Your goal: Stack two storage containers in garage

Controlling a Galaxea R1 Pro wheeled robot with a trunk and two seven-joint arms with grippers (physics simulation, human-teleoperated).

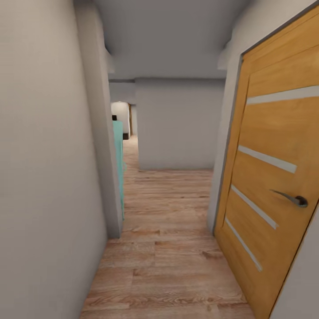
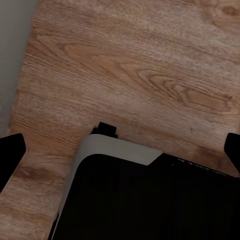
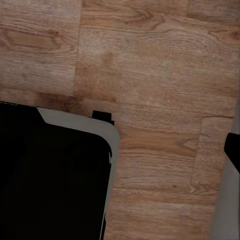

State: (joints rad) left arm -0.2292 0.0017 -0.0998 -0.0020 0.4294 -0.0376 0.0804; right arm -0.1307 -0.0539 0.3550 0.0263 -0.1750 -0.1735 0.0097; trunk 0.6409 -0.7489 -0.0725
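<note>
Hallway runs ahead past the wooden door point(image 1: 270, 177) — no containers visible; left gripper point(image 2: 120, 145) spread empty, right unclear.

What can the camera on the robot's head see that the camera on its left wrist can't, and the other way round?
The head view looks down a narrow corridor: an orange wooden door with pale stripes and a metal lever handle on the right, grey walls, and a turquoise panel edge past the left corner.

The left wrist view looks straight down at the robot's own black base with a light grey rim, with the dark fingertips of the left end effector at the picture's sides, spread apart with nothing between them.

Both show the light wood plank floor.
</note>
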